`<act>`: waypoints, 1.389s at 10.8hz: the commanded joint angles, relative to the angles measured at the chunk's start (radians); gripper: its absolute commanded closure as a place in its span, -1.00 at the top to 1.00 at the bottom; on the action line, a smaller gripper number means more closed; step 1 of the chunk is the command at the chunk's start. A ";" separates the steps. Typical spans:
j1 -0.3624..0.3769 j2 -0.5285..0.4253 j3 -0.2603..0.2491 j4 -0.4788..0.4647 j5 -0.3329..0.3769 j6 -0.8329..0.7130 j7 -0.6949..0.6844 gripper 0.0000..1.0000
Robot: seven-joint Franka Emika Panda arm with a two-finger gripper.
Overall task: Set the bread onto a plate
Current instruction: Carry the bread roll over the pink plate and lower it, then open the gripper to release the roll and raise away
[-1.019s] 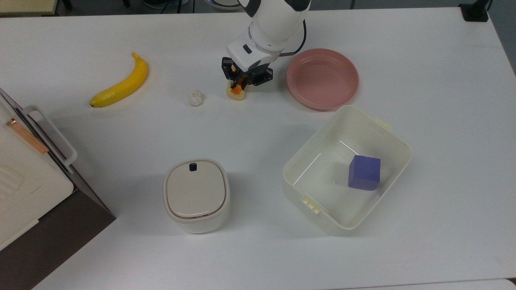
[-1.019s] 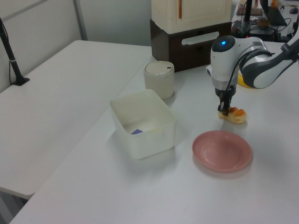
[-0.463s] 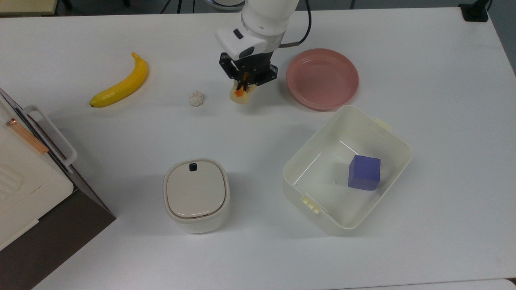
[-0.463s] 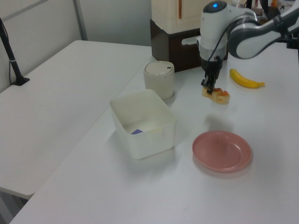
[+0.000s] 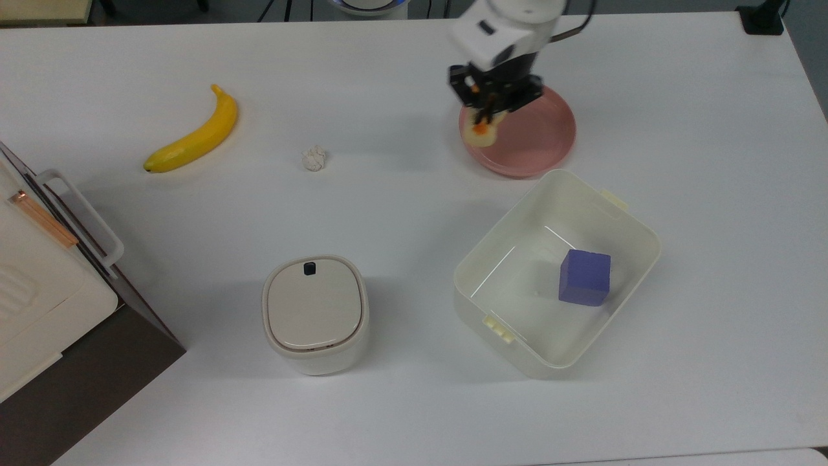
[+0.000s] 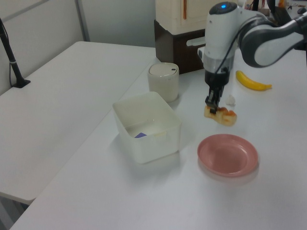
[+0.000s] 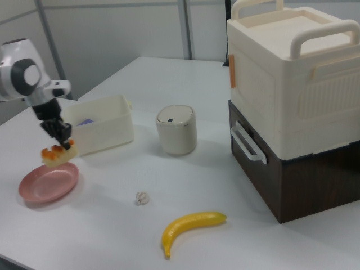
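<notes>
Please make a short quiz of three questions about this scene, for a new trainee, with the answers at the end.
1. True or false: the bread lies flat on the plate.
2. What sits inside the cream tub? A) the banana B) a purple block C) the paper ball
3. Fill in: in the top view, the paper ball lies between the plate and the ____.

Key:
1. False. The gripper holds the bread in the air above the plate's rim.
2. B, the purple block.
3. The banana.
</notes>
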 commanded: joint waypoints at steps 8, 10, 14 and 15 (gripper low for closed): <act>0.001 0.014 0.093 0.009 -0.043 -0.120 0.038 1.00; -0.003 0.011 0.087 0.009 -0.090 -0.122 0.037 1.00; -0.049 -0.012 -0.110 0.126 -0.085 -0.186 -0.003 1.00; -0.063 -0.015 -0.165 0.171 -0.072 -0.221 -0.069 1.00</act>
